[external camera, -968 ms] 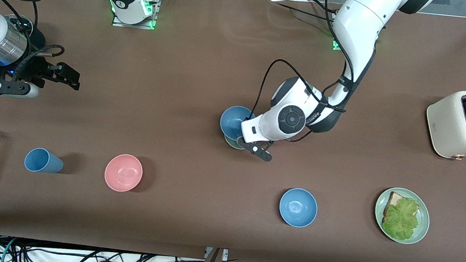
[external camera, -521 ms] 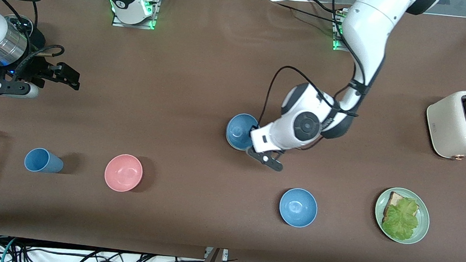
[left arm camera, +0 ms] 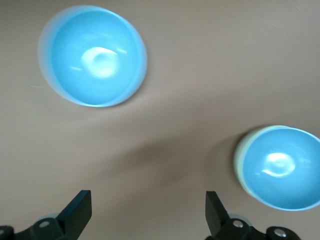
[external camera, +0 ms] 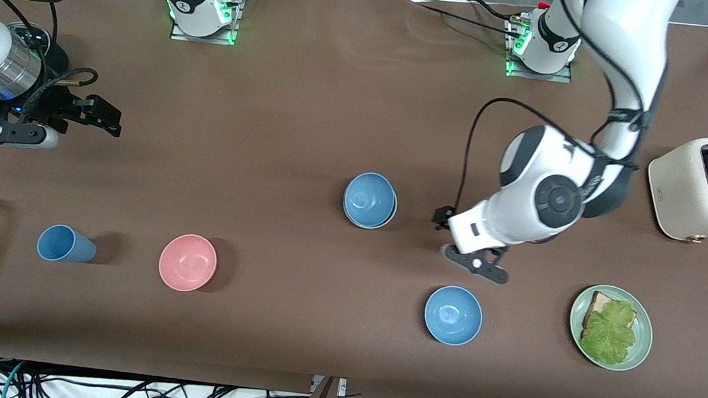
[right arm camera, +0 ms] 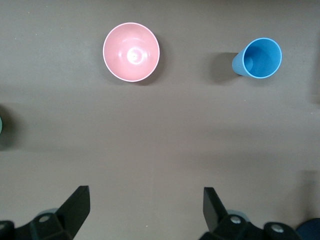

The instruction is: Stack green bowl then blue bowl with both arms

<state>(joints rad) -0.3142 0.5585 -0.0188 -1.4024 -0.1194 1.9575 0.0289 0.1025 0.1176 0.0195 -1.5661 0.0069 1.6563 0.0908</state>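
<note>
- The stack looks made: the blue bowl [external camera: 369,199] sits inside the green bowl [external camera: 384,219], of which only a thin pale rim shows on the side nearer the front camera.
- That stack stands mid-table, farther from the camera than the second, brighter blue bowl [external camera: 453,315] and the pink bowl [external camera: 187,262].
- The left gripper [external camera: 475,259] hangs empty over bare table between the stack and the brighter bowl, jaws spread wide and pinching nothing (its wrist view shows both bowls clear of the fingers [left arm camera: 77,210]).
- The stack lies well apart from those jaws, toward the right arm's end of the table.
- The right gripper [external camera: 89,113] waits over that end of the table, jaws spread and empty; its wrist view shows the pink bowl and a blue cup [right arm camera: 258,58].
- My reading: nothing is left to place, so the next move calls only for the left arm to pull clear without brushing either bowl.
</note>
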